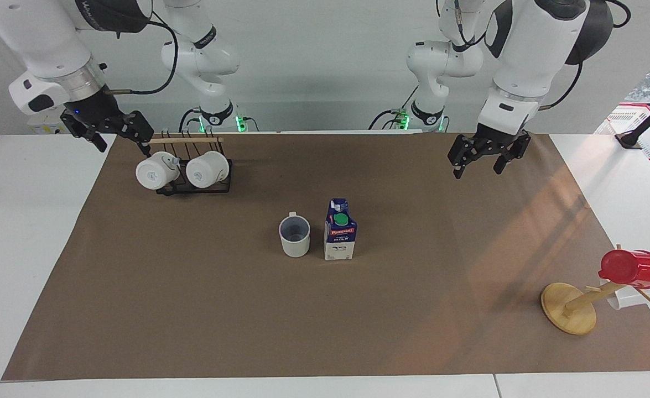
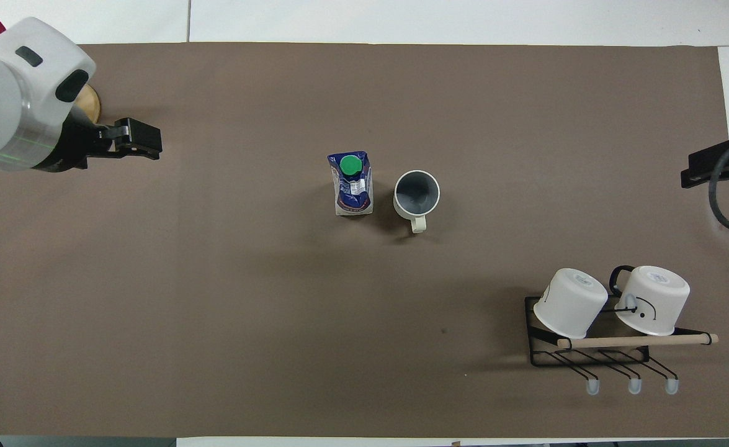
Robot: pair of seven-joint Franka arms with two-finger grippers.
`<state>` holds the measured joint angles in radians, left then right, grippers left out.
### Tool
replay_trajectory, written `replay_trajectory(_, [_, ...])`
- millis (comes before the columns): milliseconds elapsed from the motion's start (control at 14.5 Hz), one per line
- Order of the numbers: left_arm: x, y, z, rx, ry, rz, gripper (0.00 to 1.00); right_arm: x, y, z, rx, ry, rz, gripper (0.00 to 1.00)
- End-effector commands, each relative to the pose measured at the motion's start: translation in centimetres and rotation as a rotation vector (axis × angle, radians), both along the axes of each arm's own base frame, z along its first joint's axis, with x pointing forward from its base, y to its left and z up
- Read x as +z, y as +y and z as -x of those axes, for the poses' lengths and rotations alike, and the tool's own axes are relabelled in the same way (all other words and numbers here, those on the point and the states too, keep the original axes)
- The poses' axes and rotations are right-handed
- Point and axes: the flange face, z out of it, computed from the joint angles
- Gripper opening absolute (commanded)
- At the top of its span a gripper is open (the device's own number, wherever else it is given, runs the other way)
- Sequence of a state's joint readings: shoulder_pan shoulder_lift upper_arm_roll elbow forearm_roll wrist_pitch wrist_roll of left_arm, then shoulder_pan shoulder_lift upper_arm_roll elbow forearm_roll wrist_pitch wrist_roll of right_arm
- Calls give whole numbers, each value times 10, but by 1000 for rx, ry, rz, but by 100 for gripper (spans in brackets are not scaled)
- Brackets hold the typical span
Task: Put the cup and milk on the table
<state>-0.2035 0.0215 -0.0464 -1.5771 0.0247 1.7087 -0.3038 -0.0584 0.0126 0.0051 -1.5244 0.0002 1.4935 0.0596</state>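
Observation:
The cup (image 1: 294, 236) stands upright on the brown paper of the table (image 1: 192, 309), near its middle, handle toward the robots. The milk (image 1: 340, 231) stands upright beside it, toward the left arm's end. Both also show in the overhead view: cup (image 2: 416, 193), milk (image 2: 353, 185). My left gripper (image 1: 478, 169) is open and empty, raised over bare paper toward the left arm's end, well away from the milk; it also shows in the overhead view (image 2: 146, 138). My right gripper (image 1: 121, 142) is open and empty, raised beside the mug rack; only its tip shows in the overhead view (image 2: 692, 174).
A black wire rack (image 1: 192, 185) holds two white mugs on their sides near the right arm; it also shows in the overhead view (image 2: 587, 354). A wooden mug tree (image 1: 571, 307) with a red cup (image 1: 632, 269) stands at the left arm's end, far from the robots.

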Motion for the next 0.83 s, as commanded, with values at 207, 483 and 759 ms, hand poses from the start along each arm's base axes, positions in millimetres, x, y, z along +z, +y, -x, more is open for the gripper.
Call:
replay_trajectory(207, [22,58,7,-8,56,15,100,2,6,-3,11,3,12,100])
replay_trajectory(483, [32,80,13,-52,84,28,100,2,7,-8,12,-37,8,100])
replay_trajectory(759, [22,95,16,-133,97,22,100,0,8,-6,12,-25,4,100])
